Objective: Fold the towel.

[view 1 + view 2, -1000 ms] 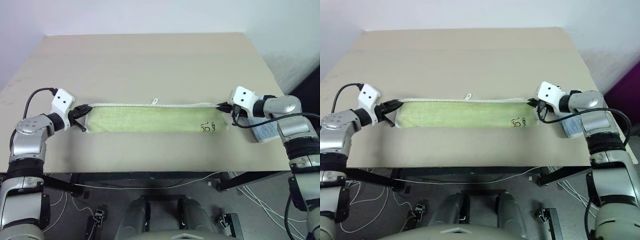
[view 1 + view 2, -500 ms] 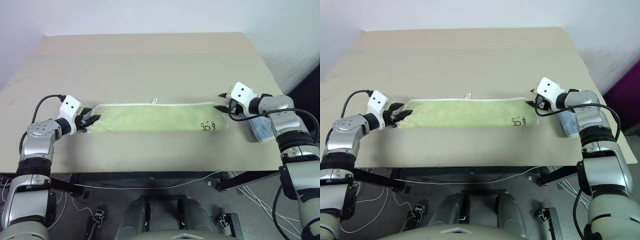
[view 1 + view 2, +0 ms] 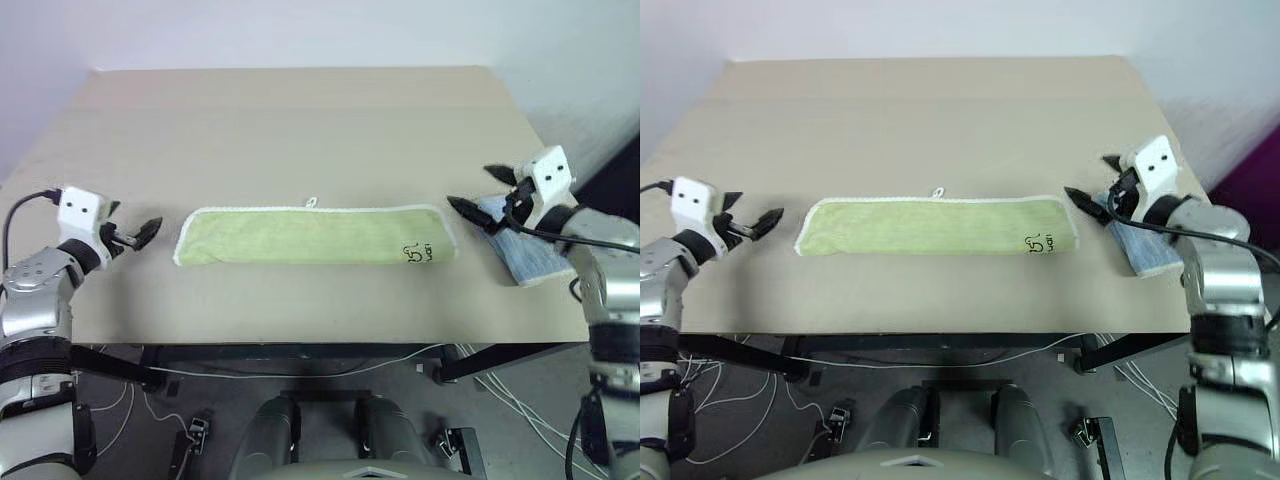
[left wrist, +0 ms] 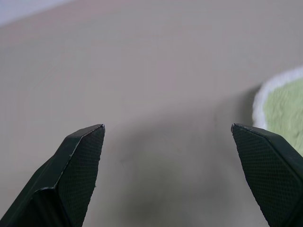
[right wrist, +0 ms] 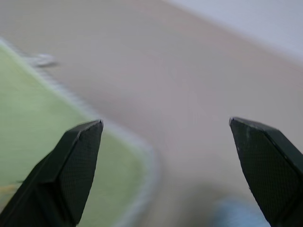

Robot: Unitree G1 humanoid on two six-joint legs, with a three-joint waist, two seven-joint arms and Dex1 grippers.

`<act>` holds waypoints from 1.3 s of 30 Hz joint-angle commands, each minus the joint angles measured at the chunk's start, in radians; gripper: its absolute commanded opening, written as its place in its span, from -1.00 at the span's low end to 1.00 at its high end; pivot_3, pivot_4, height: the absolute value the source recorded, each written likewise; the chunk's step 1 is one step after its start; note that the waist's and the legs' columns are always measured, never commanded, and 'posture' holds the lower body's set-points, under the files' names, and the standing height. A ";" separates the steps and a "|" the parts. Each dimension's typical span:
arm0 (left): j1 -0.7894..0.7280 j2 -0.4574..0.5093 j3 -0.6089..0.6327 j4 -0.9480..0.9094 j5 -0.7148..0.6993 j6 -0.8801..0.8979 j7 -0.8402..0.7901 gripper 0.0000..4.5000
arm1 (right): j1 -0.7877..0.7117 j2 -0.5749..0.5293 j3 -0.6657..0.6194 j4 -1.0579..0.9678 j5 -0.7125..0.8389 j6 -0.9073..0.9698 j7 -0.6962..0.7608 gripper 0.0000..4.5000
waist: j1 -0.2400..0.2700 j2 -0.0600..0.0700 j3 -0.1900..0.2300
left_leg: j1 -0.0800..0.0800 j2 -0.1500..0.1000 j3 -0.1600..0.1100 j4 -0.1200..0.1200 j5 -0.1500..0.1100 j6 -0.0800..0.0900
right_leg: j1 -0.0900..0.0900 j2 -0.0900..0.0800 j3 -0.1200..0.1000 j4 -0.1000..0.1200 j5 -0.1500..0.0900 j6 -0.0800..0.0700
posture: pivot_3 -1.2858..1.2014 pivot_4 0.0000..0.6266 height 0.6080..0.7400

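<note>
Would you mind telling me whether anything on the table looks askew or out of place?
Nothing stands out. The towel lies flat and straight as a long folded strip, and a pale-blue cloth sits by the table's right edge.

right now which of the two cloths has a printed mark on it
The long light-green towel mid-table, marked near its right end; the smaller pale-blue cloth at the table's right edge shows none.

Towel (image 3: pixel 315 236): long light-green strip, white corded edging, folded flat lengthwise on table, printed mark at right end.
</note>
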 commanded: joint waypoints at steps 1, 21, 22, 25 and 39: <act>0.017 0.006 0.017 -0.131 -0.066 0.020 -0.058 0.99 | 0.067 0.079 -0.154 -0.207 0.319 0.384 -0.136 0.99 | 0.000 0.000 0.000 | 0.000 0.000 0.000 0.000 0.000 0.000 | 0.000 0.000 0.000 0.000 0.000 0.000 | 0.03 -0.52 1.00; 0.146 -0.069 -0.220 -0.507 -0.155 0.159 -0.315 0.99 | 0.212 0.388 -0.381 -0.115 1.141 0.589 -1.007 0.99 | -0.005 0.000 -0.001 | 0.002 0.000 0.000 -0.002 0.000 0.000 | 0.002 0.001 0.000 -0.001 0.000 0.000 | 0.03 -0.52 1.00; 0.144 -0.071 -0.223 -0.509 -0.156 0.160 -0.315 0.99 | 0.207 0.392 -0.373 -0.105 1.148 0.570 -1.025 0.99 | -0.005 0.000 -0.001 | 0.002 0.000 0.000 -0.002 0.000 0.000 | 0.002 0.002 0.000 -0.001 0.000 0.000 | 0.03 -0.52 1.00; 0.146 -0.080 -0.234 -0.519 -0.158 0.163 -0.313 0.99 | 0.186 0.408 -0.345 -0.071 1.157 0.519 -1.067 0.99 | -0.006 0.000 -0.001 | 0.002 0.000 0.000 -0.002 0.000 0.000 | 0.002 0.002 0.000 -0.001 0.000 0.000 | 0.03 -0.52 1.00; 0.134 -0.091 -0.217 -0.498 -0.140 0.123 -0.285 1.00 | 0.143 0.425 -0.297 0.027 1.141 0.362 -1.119 0.13 | -0.009 -0.002 -0.003 | 0.005 0.001 0.000 -0.002 0.000 0.000 | 0.005 0.004 -0.001 -0.001 0.000 0.000 | 0.03 -0.52 1.00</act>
